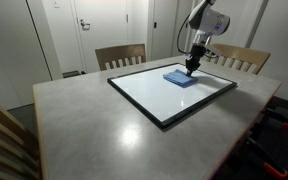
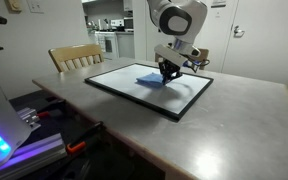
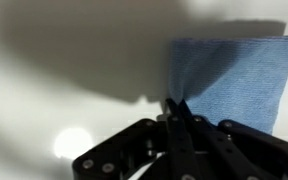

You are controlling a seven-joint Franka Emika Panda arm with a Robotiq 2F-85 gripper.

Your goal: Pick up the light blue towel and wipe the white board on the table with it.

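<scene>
Near edge: slatted wooden chair back (image 1: 2, 140) at the frame corner in an exterior view. Grey surface (image 1: 84, 130) runs out from it, with a soft sheen.

Mid-surface: the white board (image 1: 154, 100), flat and glossy with a thin black frame, set square with the surface edges in both exterior views.

On the board's far half: the light blue towel (image 1: 180, 78), one edge pinched and lifted slightly off the white, inside the frame and clear of it. It looks like a folded rectangle. In the wrist view its left edge runs straight up the frame and the cloth spreads away to the right of the tool. In the exterior views its long axis looks to run roughly parallel to the board's far edge, but the towel is too small there to be sure.

Tool (image 1: 192, 70): pointing down at a slight tilt over the towel's end. In the wrist view the fingers (image 3: 176, 112) are drawn fully together, tips right on the cloth's left edge, and they appear to nip that edge. Arm (image 1: 206, 20) rises behind it.

Beyond the surface: two more wooden chairs (image 1: 120, 55) (image 1: 239, 58) pushed in at the far side, then pale doors (image 1: 99, 25) and wall.
</scene>
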